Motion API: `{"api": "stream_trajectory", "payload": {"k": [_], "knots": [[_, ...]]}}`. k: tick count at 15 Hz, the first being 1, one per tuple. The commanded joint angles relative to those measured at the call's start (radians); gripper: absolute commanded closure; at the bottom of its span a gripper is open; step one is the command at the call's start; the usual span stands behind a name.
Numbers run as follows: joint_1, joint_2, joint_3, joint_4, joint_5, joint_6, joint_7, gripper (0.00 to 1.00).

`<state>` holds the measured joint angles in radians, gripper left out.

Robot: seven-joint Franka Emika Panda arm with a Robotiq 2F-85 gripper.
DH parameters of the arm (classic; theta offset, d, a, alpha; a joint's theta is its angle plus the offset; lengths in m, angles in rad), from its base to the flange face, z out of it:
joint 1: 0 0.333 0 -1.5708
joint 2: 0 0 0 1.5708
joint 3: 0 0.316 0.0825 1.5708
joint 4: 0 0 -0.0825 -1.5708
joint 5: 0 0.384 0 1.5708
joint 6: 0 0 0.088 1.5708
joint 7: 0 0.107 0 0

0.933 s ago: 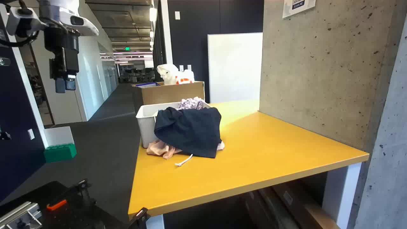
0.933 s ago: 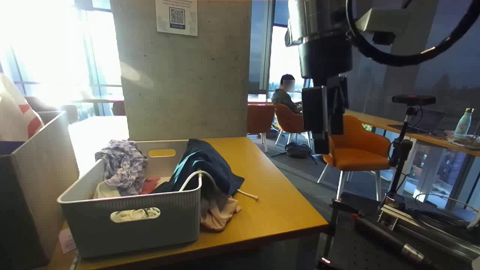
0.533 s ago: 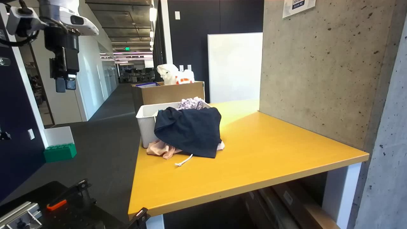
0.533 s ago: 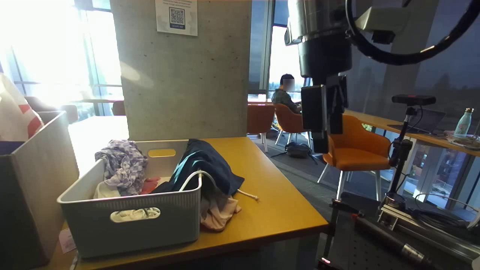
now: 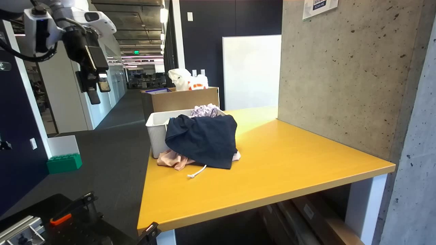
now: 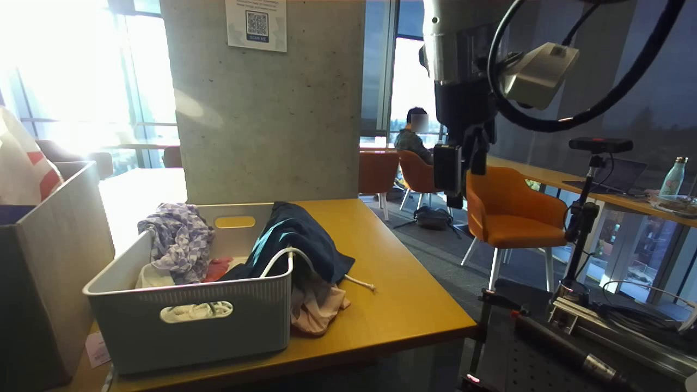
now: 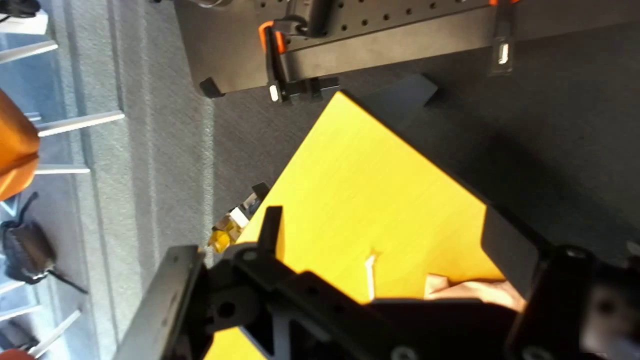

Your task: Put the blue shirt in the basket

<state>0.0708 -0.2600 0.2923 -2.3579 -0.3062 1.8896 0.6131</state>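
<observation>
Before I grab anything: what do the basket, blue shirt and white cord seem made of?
Basket: probably plastic, satin finish, with fine molded-in ribs. Blue shirt: matte fabric, knit or woven unclear, draping in soft folds. White cord: likely textile, matte, curving loosely.

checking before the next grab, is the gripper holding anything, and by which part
Nothing is held: the open gripper hangs in the air, apart from the blue shirt.

basket (image 5: 157, 137) partly hidden behind blue garment (image 5: 204, 141); seated person (image 6: 412, 144), face (image 6: 419, 123) blurred; poster (image 6: 256, 24) cut off at top.
</observation>
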Motion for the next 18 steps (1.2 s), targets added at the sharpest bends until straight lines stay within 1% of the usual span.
{"api": "stream_trajectory", "payload": {"k": [1, 3, 5, 7, 8, 10, 11, 12, 14, 16, 17, 18], "knots": [[-0.017, 0.017, -0.034, -0.023, -0.113, 0.07, 0.035, 0.0], [-0.029, 0.024, -0.066, -0.038, -0.136, 0.114, 0.014, 0.0], [-0.055, 0.042, -0.107, -0.044, -0.175, 0.168, 0.002, 0.0], [-0.101, 0.094, -0.147, -0.019, -0.285, 0.245, 0.021, 0.0], [-0.12, 0.126, -0.165, 0.011, -0.338, 0.269, 0.013, 0.0], [-0.136, 0.206, -0.197, 0.065, -0.413, 0.316, 0.003, 0.0], [-0.132, 0.241, -0.21, 0.089, -0.425, 0.334, -0.011, 0.0], [-0.125, 0.278, -0.223, 0.111, -0.415, 0.361, -0.043, 0.0], [-0.112, 0.333, -0.24, 0.14, -0.362, 0.413, -0.135, 0.0], [-0.111, 0.339, -0.245, 0.144, -0.202, 0.428, -0.303, 0.0], [-0.098, 0.328, -0.254, 0.118, -0.299, 0.416, -0.177, 0.0], [-0.095, 0.342, -0.257, 0.129, -0.25, 0.42, -0.231, 0.0]]}}
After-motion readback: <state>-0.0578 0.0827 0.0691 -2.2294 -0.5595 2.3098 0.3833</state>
